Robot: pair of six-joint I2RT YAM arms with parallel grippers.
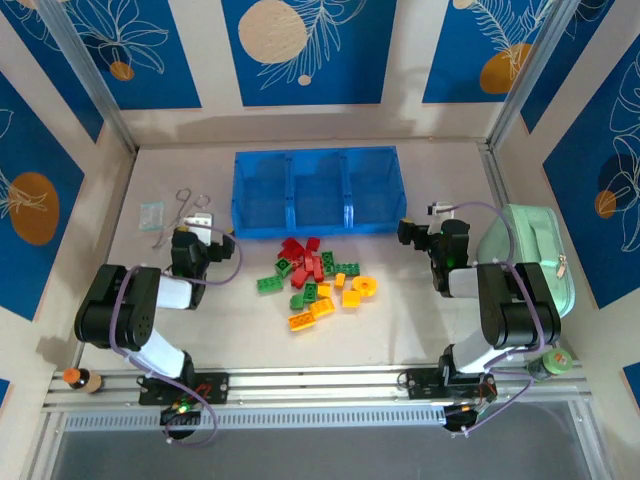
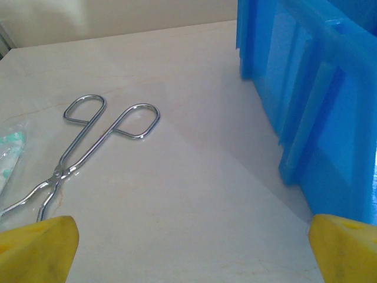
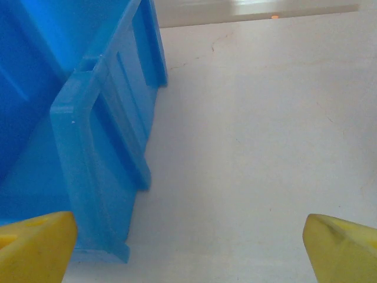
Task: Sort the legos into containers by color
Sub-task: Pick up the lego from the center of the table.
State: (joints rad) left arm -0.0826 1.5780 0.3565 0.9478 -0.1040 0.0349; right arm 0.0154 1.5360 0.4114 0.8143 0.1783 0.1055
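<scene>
Translucent blue plastic three-compartment tray (image 1: 314,226) sits far centre of table. We judge it stiff and light, so it may slide if bumped; no bricks in it yet. Left gripper (image 2: 188,253) has jaws wide w/ nothing betw., near tray's left end. Right gripper (image 3: 188,250) same, at tray's right end. Pile of small studded plastic legos (image 1: 318,282) lies just nr tray's front wall, betw. the arms. We expect them hard, v. light, smooth-sided, prob. slippery, not fragile. Best hold is across flat sides, not studs, loose outliers first. Look: glossy red, green, orange-yellow. Reds (image 1: 305,256) bunched at far side, green brick (image 1: 269,284) apart at left, yellow ring piece (image 1: 364,287) at right.
</scene>
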